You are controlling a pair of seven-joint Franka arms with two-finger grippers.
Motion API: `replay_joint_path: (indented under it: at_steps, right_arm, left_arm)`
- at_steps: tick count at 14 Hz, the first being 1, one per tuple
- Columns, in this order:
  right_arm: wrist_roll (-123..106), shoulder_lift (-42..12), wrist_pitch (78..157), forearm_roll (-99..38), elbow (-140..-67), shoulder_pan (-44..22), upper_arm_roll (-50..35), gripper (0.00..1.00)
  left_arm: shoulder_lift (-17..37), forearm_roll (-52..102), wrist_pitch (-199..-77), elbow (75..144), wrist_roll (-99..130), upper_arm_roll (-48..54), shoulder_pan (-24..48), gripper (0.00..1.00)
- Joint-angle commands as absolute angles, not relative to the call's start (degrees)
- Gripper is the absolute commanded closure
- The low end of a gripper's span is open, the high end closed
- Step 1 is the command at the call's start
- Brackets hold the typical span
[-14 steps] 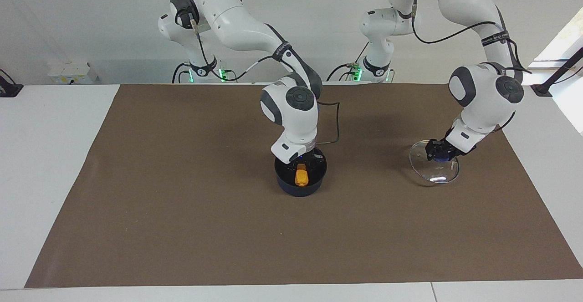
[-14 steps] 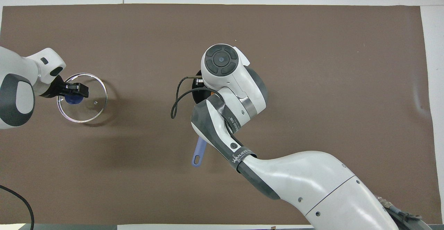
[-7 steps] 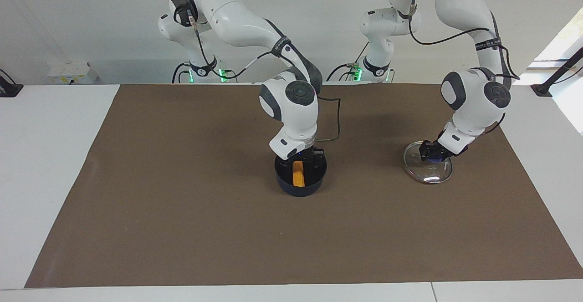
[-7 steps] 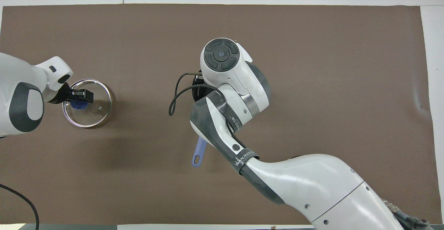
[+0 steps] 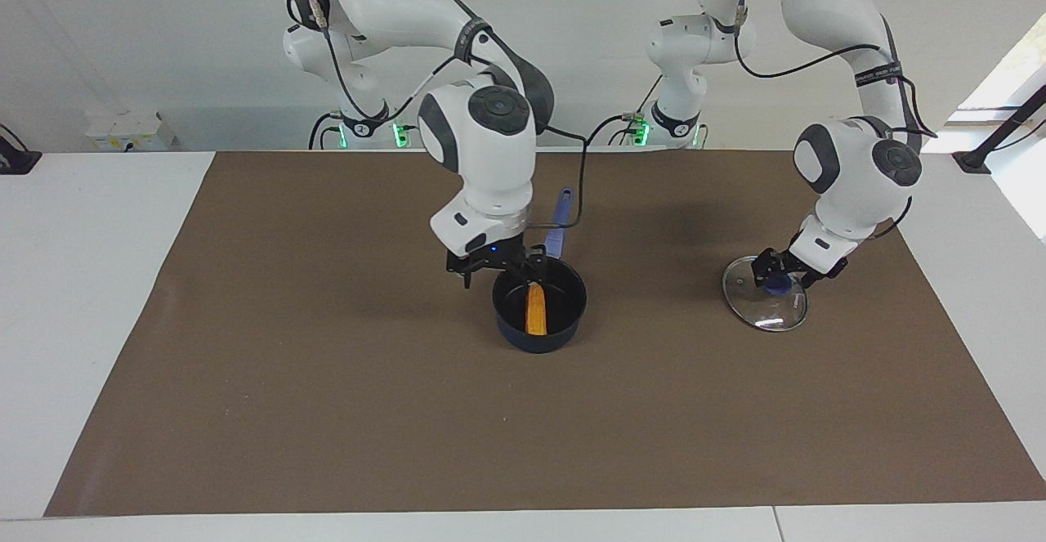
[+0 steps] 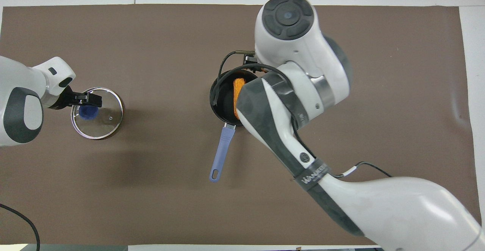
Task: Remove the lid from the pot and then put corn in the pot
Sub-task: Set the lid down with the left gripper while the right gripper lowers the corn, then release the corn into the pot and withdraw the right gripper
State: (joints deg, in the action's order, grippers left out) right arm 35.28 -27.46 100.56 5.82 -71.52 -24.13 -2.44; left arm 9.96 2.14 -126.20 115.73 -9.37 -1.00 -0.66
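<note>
From overhead, the right arm's bulk hides part of the pot (image 6: 223, 107) and most of the corn (image 6: 238, 88), and the right gripper (image 5: 497, 268) shows clearly only from the facing camera, hanging with fingers apart over the pot's rim toward the right arm's end. The small orange-yellow cob lies inside the dark navy saucepan at mid-table, its long blue handle pointing toward the robots. A second ago that gripper held the corn low in the pot; now it has let go and lifted, while the left gripper (image 5: 783, 268) has opened around the blue knob of the glass lid (image 5: 764, 306), which lies flat on the brown mat (image 5: 327, 411) toward the left arm's end.
</note>
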Motion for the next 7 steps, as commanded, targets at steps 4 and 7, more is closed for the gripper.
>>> replay_joint_path:
  at_steps: [4,7]
  right_arm:
    - [20.9,-16.1,88.3,5.6,-72.9,-12.0,-3.5,0.00]
    - [16.7,-11.4,85.1,5.4,-76.9,-8.7,-3.4,0.00]
  left_arm:
    - [8.7,1.2,-113.2,104.7,-9.0,-0.4,0.4,0.00]
    - [5.8,1.3,-106.5,101.7,-7.0,-0.3,2.1,0.00]
